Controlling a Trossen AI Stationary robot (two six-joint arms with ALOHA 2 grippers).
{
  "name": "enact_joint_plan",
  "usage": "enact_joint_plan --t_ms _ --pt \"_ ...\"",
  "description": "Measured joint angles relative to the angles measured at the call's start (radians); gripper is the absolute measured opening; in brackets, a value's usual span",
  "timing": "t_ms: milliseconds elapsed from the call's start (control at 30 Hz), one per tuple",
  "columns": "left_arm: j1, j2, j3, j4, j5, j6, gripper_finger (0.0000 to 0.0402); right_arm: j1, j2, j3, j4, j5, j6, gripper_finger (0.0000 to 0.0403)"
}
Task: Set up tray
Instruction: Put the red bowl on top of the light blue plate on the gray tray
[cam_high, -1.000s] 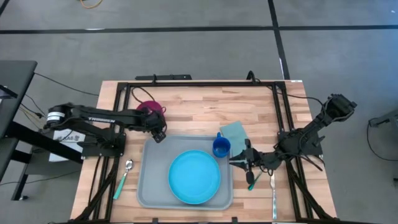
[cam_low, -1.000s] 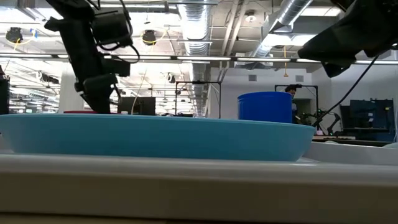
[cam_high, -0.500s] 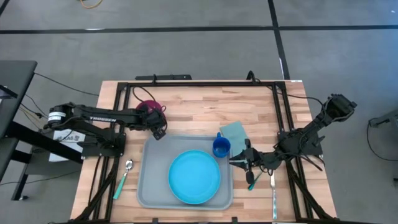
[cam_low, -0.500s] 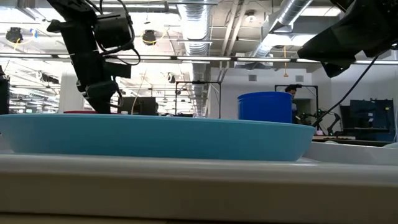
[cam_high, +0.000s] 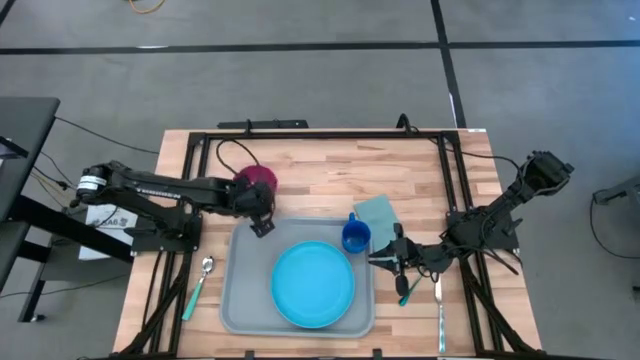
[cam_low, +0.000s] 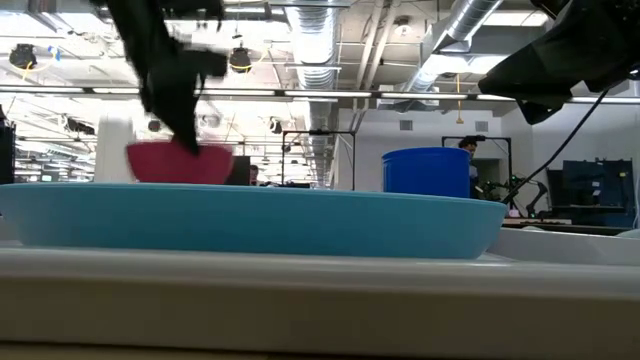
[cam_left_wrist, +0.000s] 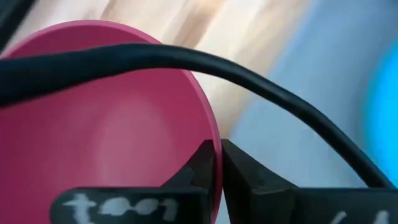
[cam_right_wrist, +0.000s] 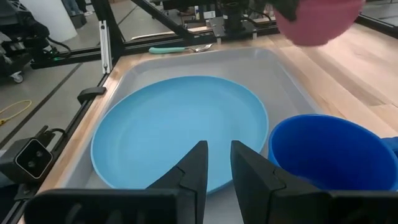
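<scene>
Desk (cam_high: 310, 165): light wood top inside a black frame; it carries everything named below.
Tray (cam_high: 240, 300): large flat grey-blue rectangle with rounded corners and a low raised rim; it lies flat on the near middle of the desk, between the two arms; its plastic looks smooth and bare at the far-left corner.
Plate (cam_high: 313, 284): round, bright blue, lying inside the tray toward its right side; a bowl set down carelessly could land on its edge and tip.
Bowl (cam_high: 257, 179): magenta, held clear of the desk in the low view, just beyond the tray's far-left corner; the grip is on the thin rim alone, so the bowl could swing, slip out, or strike the tray's rim if it comes down too early.
Cup (cam_high: 355, 236): dark blue, upright at the tray's far-right corner, touching or just beside the rim; it stands in the tray.
Napkin (cam_high: 378, 212): light teal, folded, on the desk just beyond the cup.
Left gripper (cam_high: 262, 222): over the tray's far-left corner; its fingers (cam_left_wrist: 205, 168) are closed on the bowl's rim, one inside and one outside.
Right gripper (cam_high: 385, 260): waits low beside the tray's right edge, near the cup; its fingers are slightly apart and hold nothing.
Spoon (cam_high: 199, 284): teal handle, on the desk left of the tray, out of the bowl's path.
</scene>
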Motion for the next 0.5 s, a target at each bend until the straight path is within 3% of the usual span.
enact_joint_plan --t_ms 133,300,500 --pt "-0.174 0.000 0.117 0.053 0.029 0.001 0.0002 0.000 0.000 0.000 0.000 0.000 0.000 0.0064" --pt "-0.405 0.000 0.141 0.282 0.042 0.063 0.0001 0.000 0.000 0.000 0.000 0.000 -0.001 0.0064" --pt "-0.622 0.121 0.140 0.434 -0.023 0.360 0.0001 0.000 0.000 0.000 0.000 0.000 -0.001 0.0064"
